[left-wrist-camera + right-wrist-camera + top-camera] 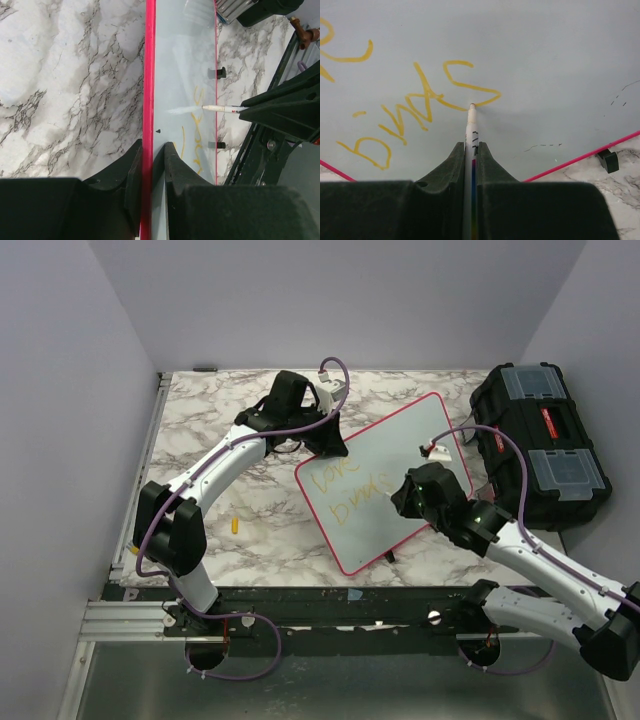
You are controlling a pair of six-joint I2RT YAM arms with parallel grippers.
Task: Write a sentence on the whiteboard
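Two lines of the sentence point(345, 498) show in yellow-orange on the whiteboard point(405, 435). The board is held at a tilt above the marble surface point(215, 415), a bit right of the middle. The left jaws are clamped on its pink-red rim point(148, 75) at the far left side. The right jaws are clamped on a white marker point(471, 122), and its tip touches the board at the end of the last letter. To write well, the left arm should hold the board firm while the marker presses softly and moves slowly.
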